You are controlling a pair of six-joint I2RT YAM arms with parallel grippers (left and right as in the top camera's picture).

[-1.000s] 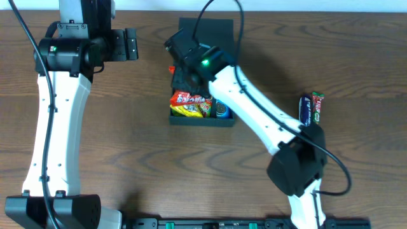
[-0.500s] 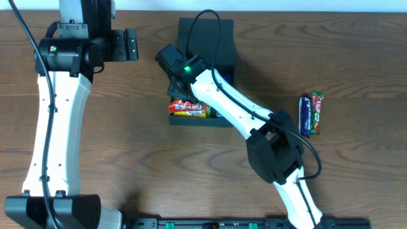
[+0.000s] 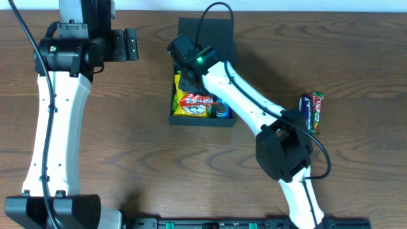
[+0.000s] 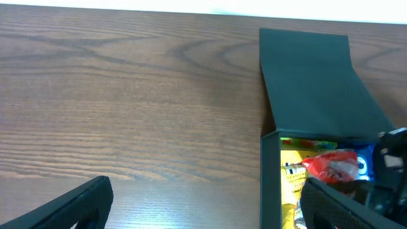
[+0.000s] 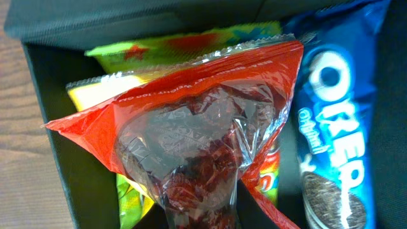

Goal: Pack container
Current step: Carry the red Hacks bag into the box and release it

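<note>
The left gripper hangs over the table, fingers spread wide. The container sits centre back, flap lid open. Inside it the right gripper pinches a red bag above yellow packets, beside an Oreo pack. Two bars lie well right.

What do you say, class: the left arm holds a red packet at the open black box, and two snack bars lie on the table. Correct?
No. The right end effector holds the red packet at the open black box, as the overhead view shows; the left end effector is open and empty. Two snack bars do lie on the table.
</note>
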